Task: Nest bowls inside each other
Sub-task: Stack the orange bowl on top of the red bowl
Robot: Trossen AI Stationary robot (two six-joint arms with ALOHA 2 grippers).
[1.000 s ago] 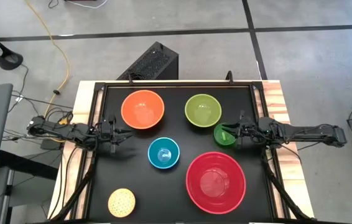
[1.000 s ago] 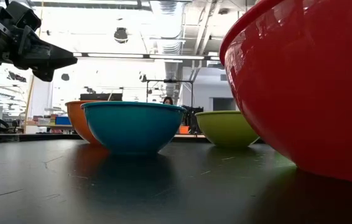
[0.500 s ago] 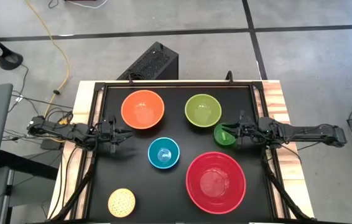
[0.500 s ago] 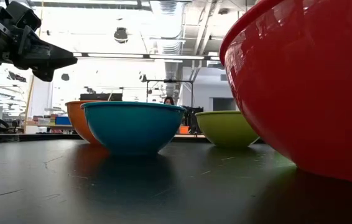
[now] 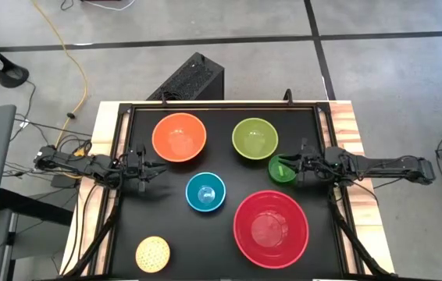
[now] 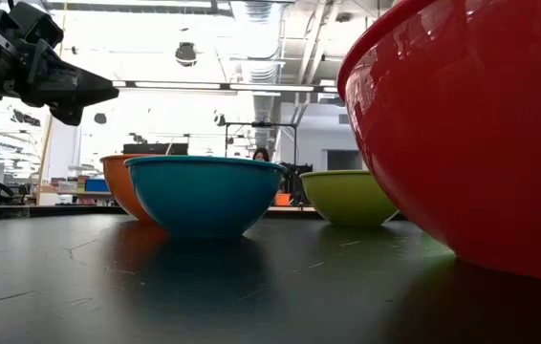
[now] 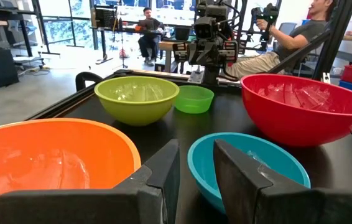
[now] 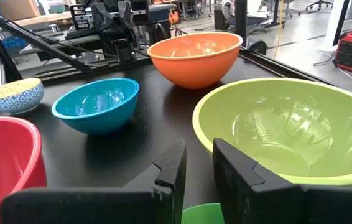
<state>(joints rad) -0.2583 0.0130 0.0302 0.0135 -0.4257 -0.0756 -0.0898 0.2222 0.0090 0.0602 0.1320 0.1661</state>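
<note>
Six bowls stand upright and apart on the black table. The orange bowl [image 5: 179, 137] and the lime green bowl [image 5: 254, 138] are at the back. The blue bowl [image 5: 205, 192] is in the middle, the big red bowl [image 5: 271, 227] at the near right, and the small speckled yellow bowl [image 5: 152, 254] at the near left. The smallest dark green bowl [image 5: 279, 170] rests on its base at the right. My right gripper [image 5: 286, 165] hovers level over its right side, fingers a little apart with nothing between them. My left gripper [image 5: 158, 167] hangs level by the left edge, narrowly open and empty.
A raised black frame [image 5: 221, 104] runs round the table top, with wooden strips [image 5: 354, 125] outside it. A black box [image 5: 192, 78] and a yellow cable [image 5: 73, 62] lie on the floor beyond the far edge. People [image 7: 148, 25] sit in the room behind.
</note>
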